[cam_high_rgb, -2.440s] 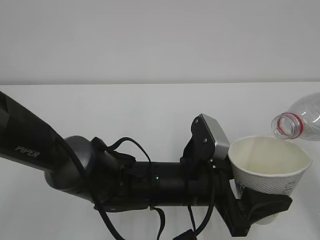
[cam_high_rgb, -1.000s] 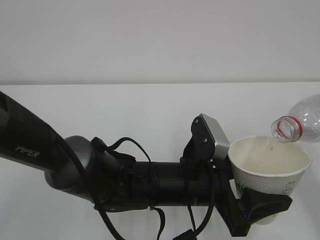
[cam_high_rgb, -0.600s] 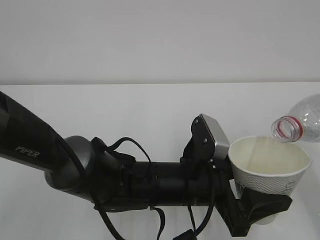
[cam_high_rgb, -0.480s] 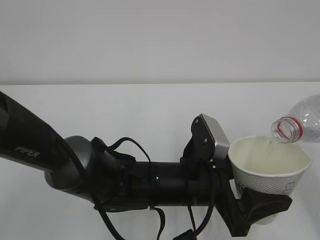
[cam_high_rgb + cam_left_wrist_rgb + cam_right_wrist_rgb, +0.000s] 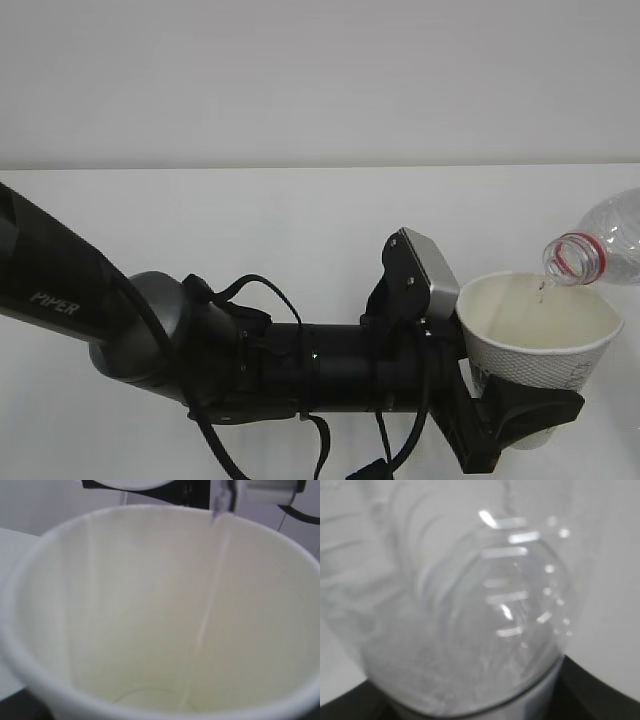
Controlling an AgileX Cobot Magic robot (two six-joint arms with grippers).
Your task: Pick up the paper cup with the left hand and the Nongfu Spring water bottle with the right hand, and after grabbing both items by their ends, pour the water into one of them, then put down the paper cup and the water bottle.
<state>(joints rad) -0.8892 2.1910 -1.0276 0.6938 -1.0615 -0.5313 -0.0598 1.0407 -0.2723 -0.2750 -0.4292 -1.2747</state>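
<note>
White paper cup (image 5: 540, 345) in left fingers (image 5: 520, 415); clear tilted bottle (image 5: 600, 245), thin water (image 5: 210, 605) stream; right grasp unclear

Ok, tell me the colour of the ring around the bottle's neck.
Red: the ring circles the tilted water bottle just behind its open mouth, clearest in the exterior view.

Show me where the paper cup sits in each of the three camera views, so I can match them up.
Exterior view: paper cup at lower right, clamped in the left gripper.
Left wrist view: the cup fills the picture, seen from above into its open mouth.
Right wrist view: not in it; only the bottle shows.
Shared landmark: the thin water stream.
</note>
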